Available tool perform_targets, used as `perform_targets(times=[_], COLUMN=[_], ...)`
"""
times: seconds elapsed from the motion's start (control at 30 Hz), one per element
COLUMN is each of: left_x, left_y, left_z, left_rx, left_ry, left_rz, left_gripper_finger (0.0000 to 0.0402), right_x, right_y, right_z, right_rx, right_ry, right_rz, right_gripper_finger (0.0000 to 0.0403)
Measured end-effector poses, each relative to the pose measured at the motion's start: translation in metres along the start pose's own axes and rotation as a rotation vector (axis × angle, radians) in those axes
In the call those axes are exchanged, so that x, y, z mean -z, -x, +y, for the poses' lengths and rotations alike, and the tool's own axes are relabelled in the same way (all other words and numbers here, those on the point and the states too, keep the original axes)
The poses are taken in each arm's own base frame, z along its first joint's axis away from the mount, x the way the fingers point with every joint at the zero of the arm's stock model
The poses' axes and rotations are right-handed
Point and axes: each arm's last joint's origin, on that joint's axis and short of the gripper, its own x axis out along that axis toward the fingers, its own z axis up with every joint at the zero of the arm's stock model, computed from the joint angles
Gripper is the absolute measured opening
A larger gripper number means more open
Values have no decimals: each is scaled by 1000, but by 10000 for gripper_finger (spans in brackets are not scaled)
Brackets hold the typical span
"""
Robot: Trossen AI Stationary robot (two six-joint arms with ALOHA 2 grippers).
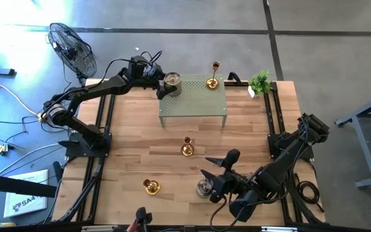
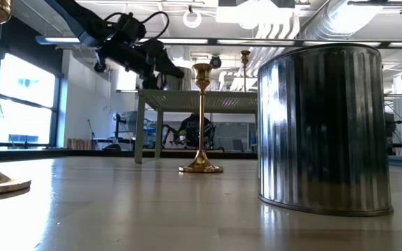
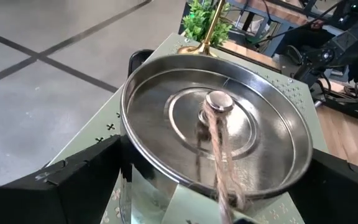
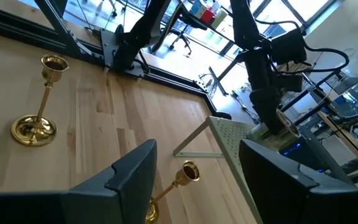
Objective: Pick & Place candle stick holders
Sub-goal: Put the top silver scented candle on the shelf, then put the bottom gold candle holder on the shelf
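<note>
Reaching over the back-left corner of the green stand (image 1: pixel 192 103), the left gripper (image 1: pixel 166 84) had a silver holder (image 1: pixel 172 84) sitting right between its spread fingers (image 3: pixel 73 180), one on either side of the rim, though I couldn't tell if they were actually squeezing it. That holder stood upright with its knobbed end up, on the stand's corner. The right gripper (image 1: pixel 214 169) was held high at the front of the table (image 1: pixel 134 142), fingers apart and holding nothing, with a second silver holder (image 1: pixel 204 188) on the table below it. So I counted two silver ones and three gold ones: one gold holder (image 1: pixel 212 76) on the stand's back edge, one (image 1: pixel 187 147) mid-table, one (image 1: pixel 151 187) front-left. All three gold ones stood upright, stems vertical.
</note>
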Motion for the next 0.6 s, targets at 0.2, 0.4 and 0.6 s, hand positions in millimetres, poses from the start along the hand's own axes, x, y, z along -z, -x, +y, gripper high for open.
perform_targets(times=[0.2, 0.4, 0.6], left_x=[-13, -32, -47], left_y=[13, 39, 73], left_z=[-6, -20, -40], left_rx=[-26, -58, -4], left_ry=[-44, -128, -189], left_rz=[-67, -154, -221], left_gripper_finger=[399, 399, 399], right_x=[0, 0, 0], right_y=[0, 0, 0], right_z=[0, 0, 0], right_rx=[0, 0, -2], right_ry=[2, 2, 1], right_rz=[0, 0, 1], right_gripper_finger=[224, 224, 224])
